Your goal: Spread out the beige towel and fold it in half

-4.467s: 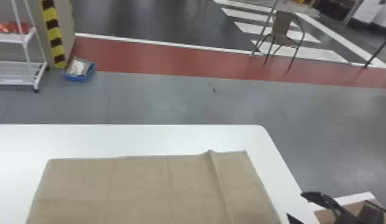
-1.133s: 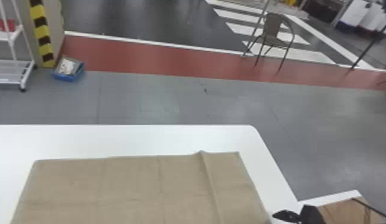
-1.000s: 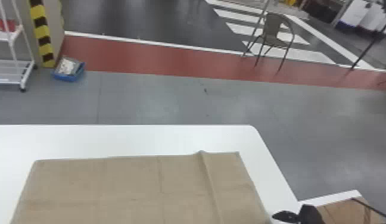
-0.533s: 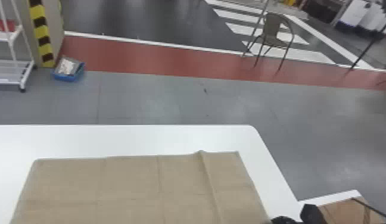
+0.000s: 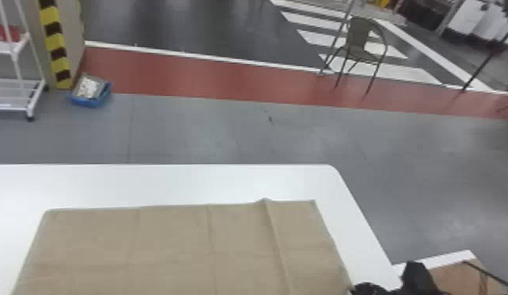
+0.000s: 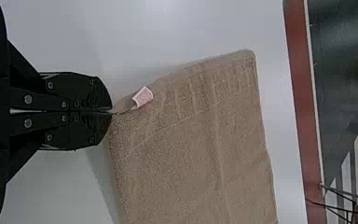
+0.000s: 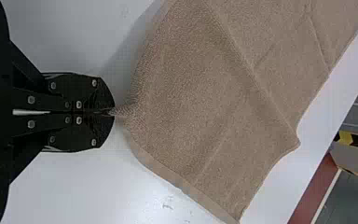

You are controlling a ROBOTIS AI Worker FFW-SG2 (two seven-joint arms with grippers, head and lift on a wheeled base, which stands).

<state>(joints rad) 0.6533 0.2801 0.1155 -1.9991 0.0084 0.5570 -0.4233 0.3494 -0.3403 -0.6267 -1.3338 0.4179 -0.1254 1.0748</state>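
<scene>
- Beige, the towel lies spread before us on the white table, creased near its right end.
- Our left tool pinches a corner beside the small label.
- Our right tool, low in the head view at the towel's right side, pinches another corner.
- Beyond the table we see a chair.

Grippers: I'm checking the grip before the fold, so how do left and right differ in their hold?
The left gripper pinches the towel beside a white tag; the right gripper pinches it beside plain cloth. The left gripper has a thin edge of cloth, the right gripper a small gathered peak. Both are shut on the towel.
</scene>
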